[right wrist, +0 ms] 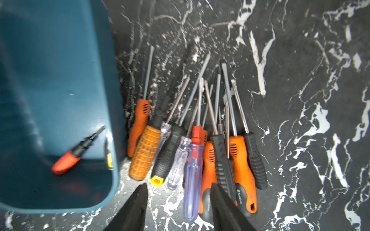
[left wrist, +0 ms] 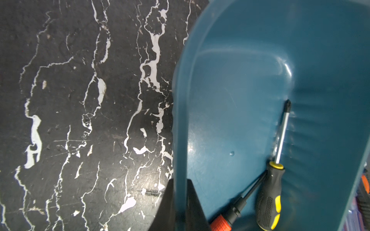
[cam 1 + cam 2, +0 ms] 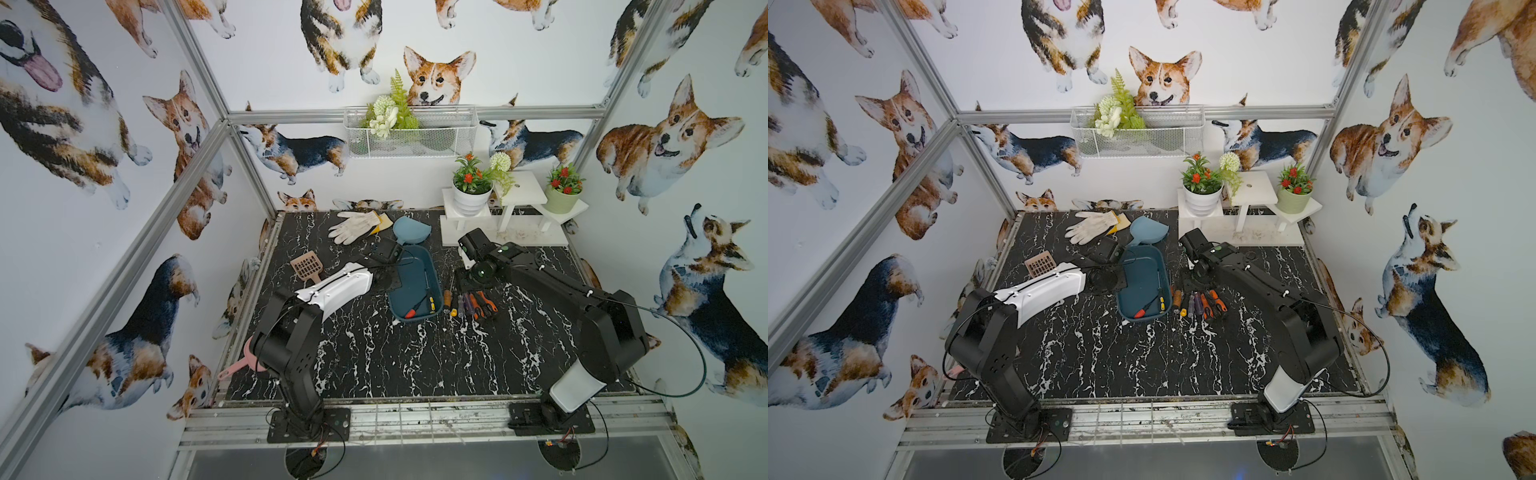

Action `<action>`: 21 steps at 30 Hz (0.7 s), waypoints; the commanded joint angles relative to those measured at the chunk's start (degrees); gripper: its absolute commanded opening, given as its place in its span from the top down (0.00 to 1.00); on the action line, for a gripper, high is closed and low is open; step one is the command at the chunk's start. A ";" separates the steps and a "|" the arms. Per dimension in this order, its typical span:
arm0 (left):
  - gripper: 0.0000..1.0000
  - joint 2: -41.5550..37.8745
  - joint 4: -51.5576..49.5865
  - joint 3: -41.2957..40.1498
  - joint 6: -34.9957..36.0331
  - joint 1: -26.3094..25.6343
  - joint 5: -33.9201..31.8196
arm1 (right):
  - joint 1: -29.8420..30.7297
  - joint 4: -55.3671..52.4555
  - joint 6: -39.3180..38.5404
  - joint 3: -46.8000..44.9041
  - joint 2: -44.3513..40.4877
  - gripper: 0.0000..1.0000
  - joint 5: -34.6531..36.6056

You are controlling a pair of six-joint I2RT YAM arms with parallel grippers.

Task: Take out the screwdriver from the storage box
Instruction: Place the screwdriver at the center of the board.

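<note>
Left gripper (image 2: 178, 183): jaws closed on the left long wall of the storage box (image 2: 230, 96); one finger (image 2: 166, 206) lies outside the wall and the other inside, with the rim pinched between them.

Right gripper (image 1: 178, 186): jaws parted, nothing clamped; it hangs low over the handle ends of the pile of screwdrivers (image 1: 200, 152); in the right wrist view one fingertip overlaps an orange-and-black handle in the pile, and contact cannot be confirmed.

Storage box, in both top views (image 3: 409, 278) (image 3: 1140, 278): it stands flat on the black marble-patterned table (image 3: 374, 365), near the middle, long axis running away from the arm bases.

Contents of the box: two tools; the black-and-yellow screwdriver (image 2: 268, 196) lies along the right long wall, shaft pointing to the far end; the red-handled screwdriver (image 1: 66, 162) lies slanted across the near end, its shaft running toward the first tool's handle.

Pile of screwdrivers, in a top view (image 3: 469, 305): on the table just beside the box's right wall, outside it; handles orange, black, clear and purple, laid roughly parallel and partly overlapping, shafts pointing away from the bases.

Beyond the box's far end: a lighter blue dustpan (image 3: 409, 230); a white glove (image 3: 353, 226) to its left.
</note>
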 commanded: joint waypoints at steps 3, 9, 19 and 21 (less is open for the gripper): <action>1.00 -1.09 2.30 -0.38 -0.34 0.05 0.00 | 2.48 0.74 -0.13 1.90 -1.73 0.43 -3.87; 1.00 -3.69 6.64 -3.23 -0.08 -0.03 -0.88 | 7.61 2.54 1.21 3.26 -1.90 0.41 -6.91; 1.00 -4.58 7.63 -4.03 -0.30 -0.37 -1.59 | 11.25 6.79 8.93 2.51 3.56 0.43 -10.60; 1.00 -4.58 7.61 -3.95 -0.28 -0.38 -1.82 | 11.71 7.60 9.86 2.60 4.25 0.43 -10.93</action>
